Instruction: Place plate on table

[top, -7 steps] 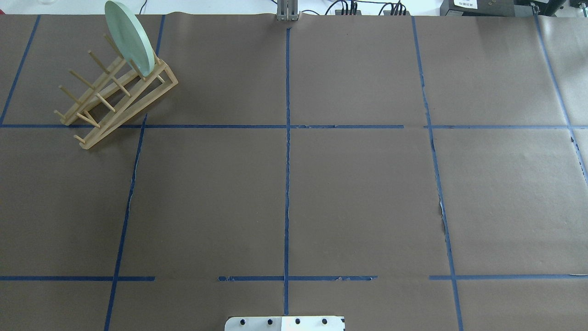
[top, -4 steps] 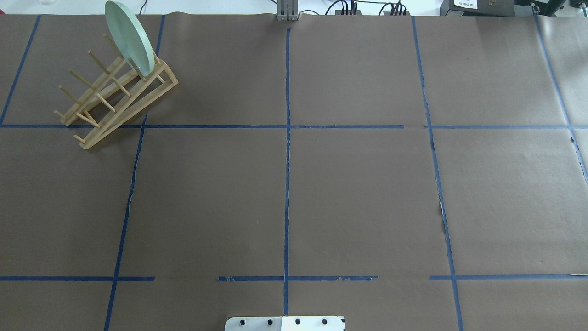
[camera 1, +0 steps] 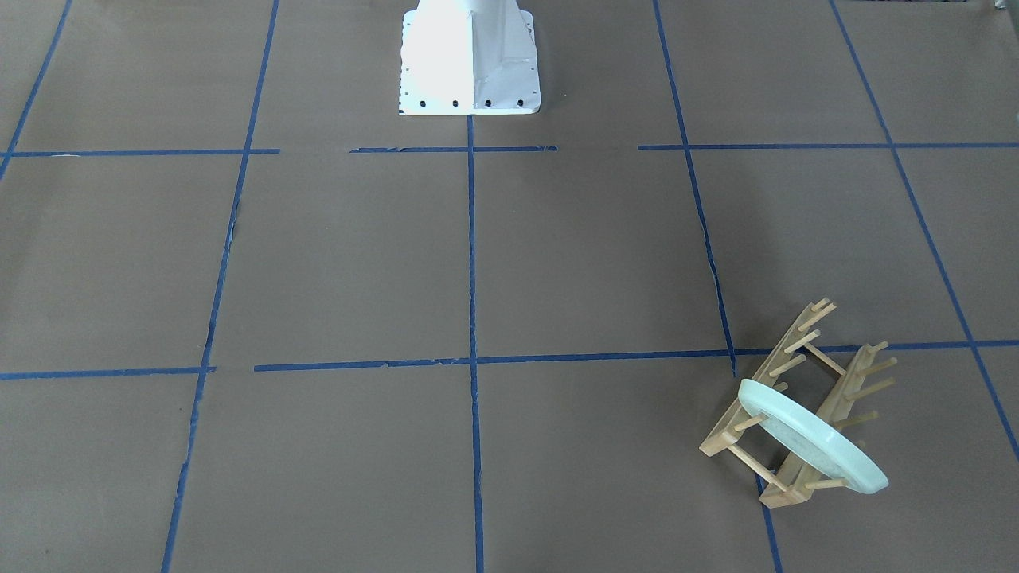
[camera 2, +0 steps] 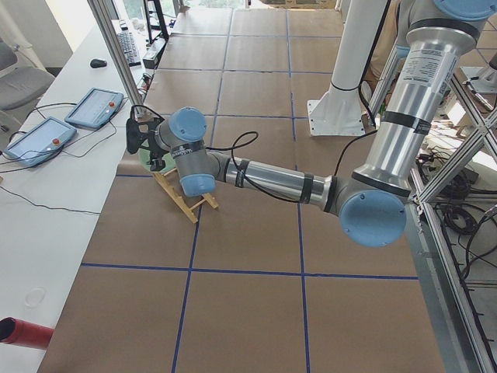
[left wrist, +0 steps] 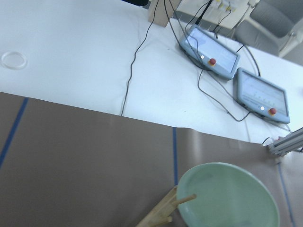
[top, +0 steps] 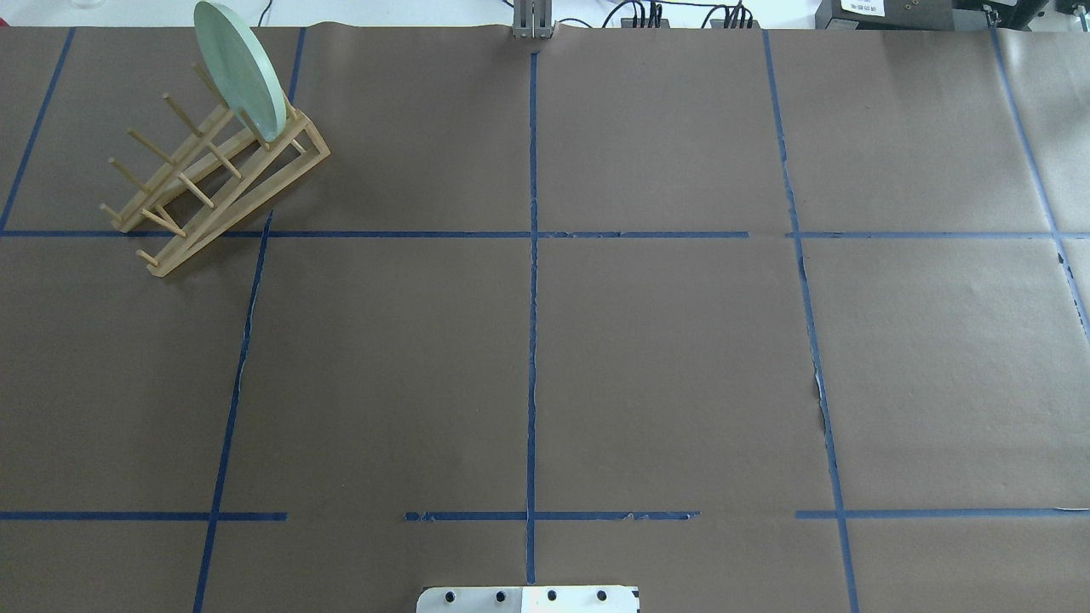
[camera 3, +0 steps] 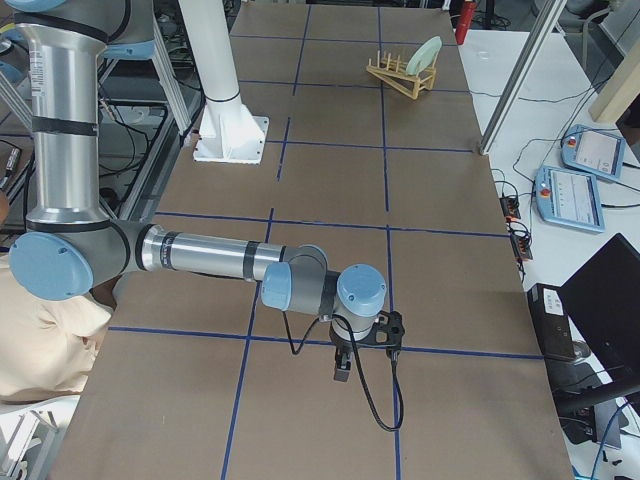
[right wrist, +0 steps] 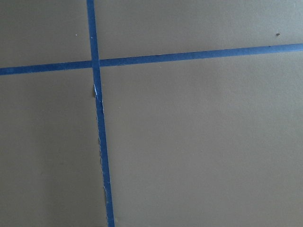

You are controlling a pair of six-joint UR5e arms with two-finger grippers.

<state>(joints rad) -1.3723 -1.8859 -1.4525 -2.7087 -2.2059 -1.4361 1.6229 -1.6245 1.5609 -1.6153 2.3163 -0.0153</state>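
The pale mint-green plate (top: pixel 238 68) stands on edge in the far end slot of the wooden peg rack (top: pixel 213 183), at the far left of the brown table (top: pixel 664 358). It also shows in the front view (camera 1: pixel 812 436), the left wrist view (left wrist: pixel 227 196) and the right side view (camera 3: pixel 428 52). No arm shows in the overhead or front views. In the left side view my left gripper (camera 2: pixel 140 136) hovers at the rack's plate end; it is open. In the right side view my right gripper (camera 3: pixel 342 366) hangs low over bare table, far from the plate; it is open too.
The white robot base (camera 1: pixel 468 60) stands at the table's near middle edge. Beyond the table's far edge lies a white bench with two teach pendants (left wrist: pixel 213 52) and cables. Blue tape lines (right wrist: pixel 102 142) mark the paper into squares.
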